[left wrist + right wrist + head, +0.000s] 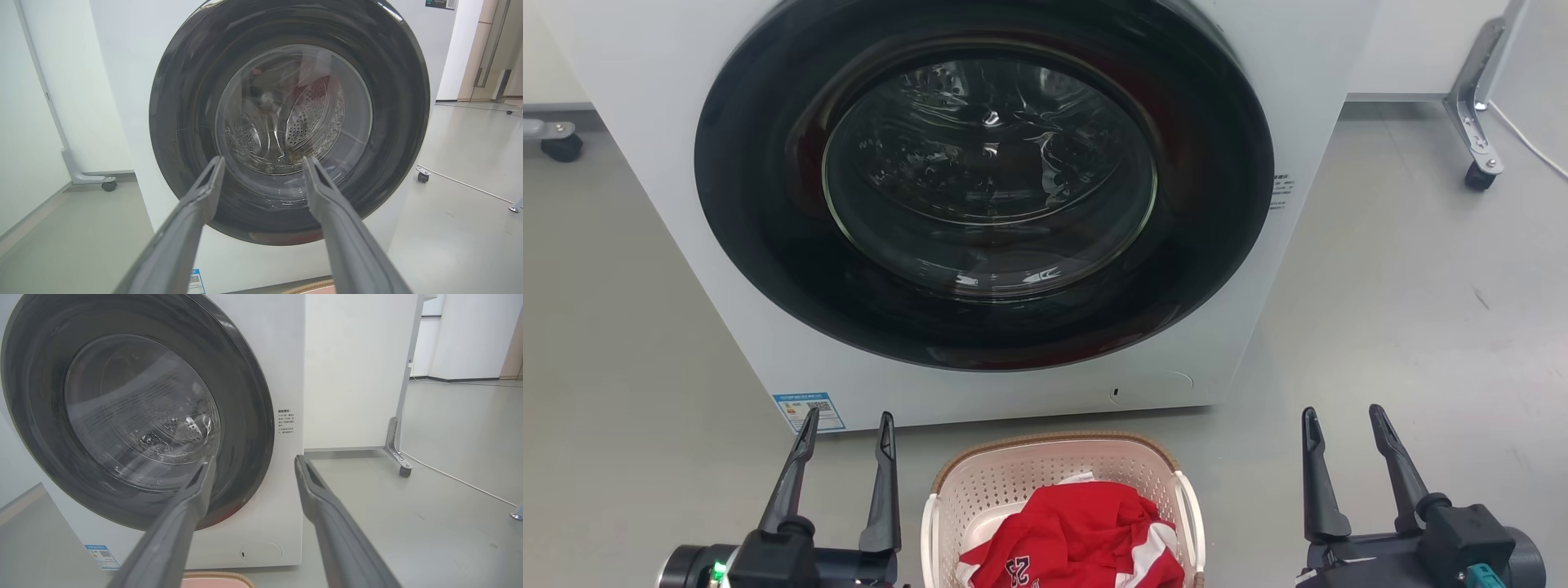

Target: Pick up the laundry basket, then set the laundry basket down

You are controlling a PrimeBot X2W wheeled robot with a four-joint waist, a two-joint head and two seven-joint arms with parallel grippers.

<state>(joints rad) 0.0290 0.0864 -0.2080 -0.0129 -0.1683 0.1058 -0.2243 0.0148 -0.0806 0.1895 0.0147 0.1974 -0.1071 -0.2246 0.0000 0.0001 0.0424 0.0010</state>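
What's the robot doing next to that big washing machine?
It's getting ready to lift the laundry basket, but it hasn't grabbed it yet. The basket sits on the floor right in front of the washing machine, with a red and white shirt inside. The left gripper and right gripper are on either side of the basket, both open and empty, and neither is touching it. The washer's round door looks shut.

White front-load washer (984, 188), door shut; grey floor (1421, 327); castered frame (1472, 143) rt of it.
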